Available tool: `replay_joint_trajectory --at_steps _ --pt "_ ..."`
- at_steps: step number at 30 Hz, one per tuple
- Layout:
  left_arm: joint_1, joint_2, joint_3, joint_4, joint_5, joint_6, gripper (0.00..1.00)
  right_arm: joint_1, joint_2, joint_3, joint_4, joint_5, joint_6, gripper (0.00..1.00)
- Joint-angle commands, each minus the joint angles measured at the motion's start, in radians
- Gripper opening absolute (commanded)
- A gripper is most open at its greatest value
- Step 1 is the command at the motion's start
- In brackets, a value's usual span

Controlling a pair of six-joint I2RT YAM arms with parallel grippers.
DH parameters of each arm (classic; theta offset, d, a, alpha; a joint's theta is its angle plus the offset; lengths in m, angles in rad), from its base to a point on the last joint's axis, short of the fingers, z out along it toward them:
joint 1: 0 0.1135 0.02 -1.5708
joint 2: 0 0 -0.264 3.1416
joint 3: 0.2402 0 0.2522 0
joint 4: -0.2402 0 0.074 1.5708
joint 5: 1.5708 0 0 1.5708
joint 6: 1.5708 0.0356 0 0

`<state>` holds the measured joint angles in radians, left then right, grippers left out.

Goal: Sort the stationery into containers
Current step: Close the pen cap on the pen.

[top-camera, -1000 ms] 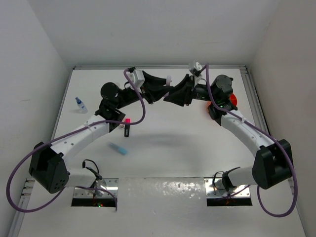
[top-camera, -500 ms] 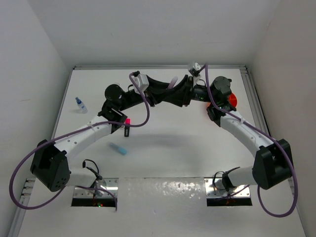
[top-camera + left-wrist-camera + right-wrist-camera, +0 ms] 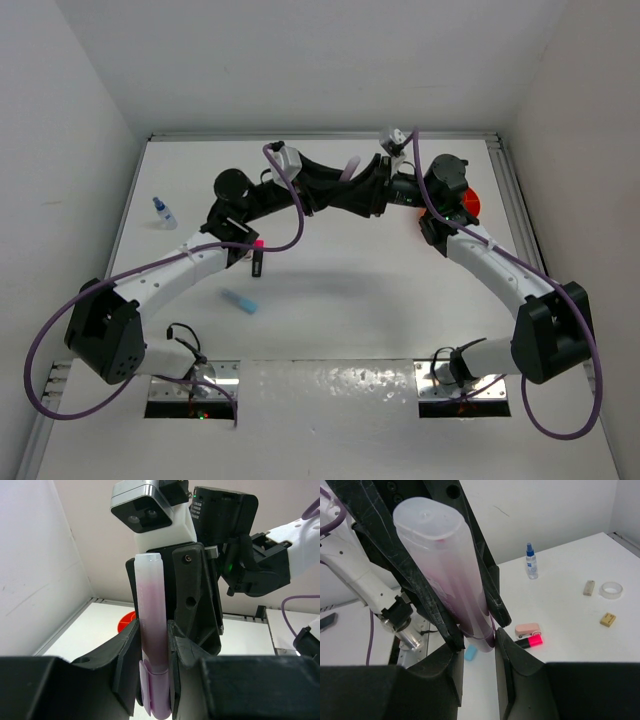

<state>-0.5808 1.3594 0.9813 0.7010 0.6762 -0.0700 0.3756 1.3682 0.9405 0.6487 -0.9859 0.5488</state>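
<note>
The pink highlighter (image 3: 150, 590) was held upright in mid-air, clenched between the fingers of the left gripper (image 3: 151, 630). It was also flanked closely by the fingers of the right gripper (image 3: 478, 641); whether it was pressed there could not be told. The orange tub (image 3: 470, 205) was seen behind the right gripper.

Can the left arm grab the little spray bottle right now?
Probably not yet. The left gripper is shut on the pink highlighter up in the air. The spray bottle stands alone, so the path looks free once it lets go.
</note>
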Motion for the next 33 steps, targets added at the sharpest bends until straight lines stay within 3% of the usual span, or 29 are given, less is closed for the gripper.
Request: replay_joint_trajectory --at_steps 1,33 --pt "0.024 0.046 -0.063 -0.262 0.114 -0.030 0.00 -0.015 -0.087 0.092 0.255 0.010 0.028 0.00" --pt "0.061 0.050 -0.073 -0.130 0.126 -0.249 0.00 -0.037 -0.095 0.040 0.289 0.027 0.085 0.00"
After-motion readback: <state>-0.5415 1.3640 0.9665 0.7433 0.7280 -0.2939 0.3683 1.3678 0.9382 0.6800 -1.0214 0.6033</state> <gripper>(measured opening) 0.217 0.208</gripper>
